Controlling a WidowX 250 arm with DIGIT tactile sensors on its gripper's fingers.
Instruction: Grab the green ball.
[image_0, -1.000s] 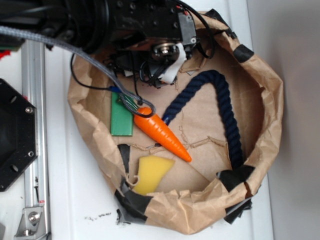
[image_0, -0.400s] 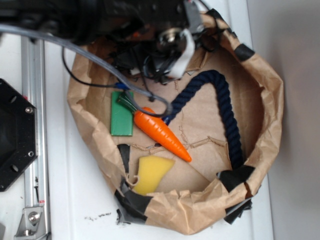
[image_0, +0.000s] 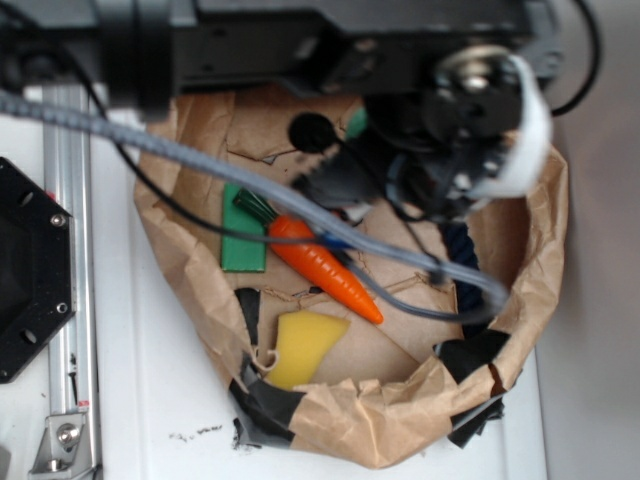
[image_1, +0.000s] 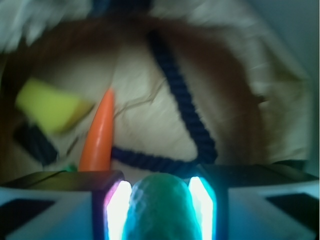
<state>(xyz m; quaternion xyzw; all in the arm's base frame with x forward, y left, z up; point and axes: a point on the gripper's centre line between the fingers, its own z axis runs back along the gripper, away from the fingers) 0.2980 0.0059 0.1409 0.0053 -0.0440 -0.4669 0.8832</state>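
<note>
One container takes up most of my overhead view: a crumpled brown paper bag (image_0: 520, 300) with its rim rolled down and patched with black tape, sitting on the white counter (image_0: 150, 420). Inside it I count a carrot (image_0: 325, 268) lying diagonally near the middle, its dark leafy top pointing to the far left. That top lies over a flat green block (image_0: 243, 250) at the left wall. A yellow sponge piece (image_0: 300, 345) sits at the near side, just below the carrot's tip. A dark blue rope (image_1: 185, 107) curves through the right half; overhead it is mostly hidden by the arm and its cables.

On the wrist camera I see the green ball (image_1: 157, 207) clamped between the two lit pads (image_1: 118, 210) of the end effector (image_1: 157, 210), its dimpled surface touching both. The end effector is closed on the ball, above the bag's floor. Overhead, only a sliver of green shows beside the blurred arm at the far side of the bag.
</note>
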